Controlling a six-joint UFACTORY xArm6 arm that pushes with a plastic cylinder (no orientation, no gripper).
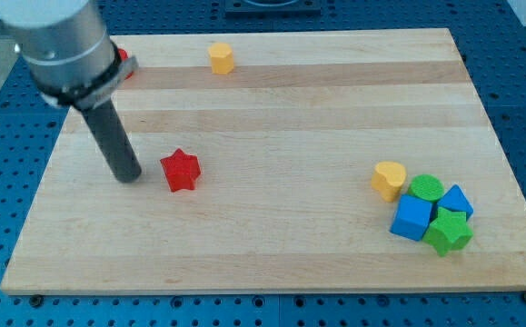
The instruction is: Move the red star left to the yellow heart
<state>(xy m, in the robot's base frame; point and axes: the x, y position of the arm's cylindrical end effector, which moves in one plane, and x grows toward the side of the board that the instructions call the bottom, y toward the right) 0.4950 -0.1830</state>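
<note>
Near the board's (244, 263) bottom-right corner, a yellow heart (390, 179) touches a cluster: green cylinder (425, 189), two blue blocks (412, 218), green star (450, 232). Left of centre, the red star (180, 170) sits just right of my tip (128, 175), which grips nothing. A yellow block (221, 57) rests by the top edge.

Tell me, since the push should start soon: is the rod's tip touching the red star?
Apart. The camera view shows bare wood between my tip and the red star; the tip stands just off the star's side toward the view's left.
</note>
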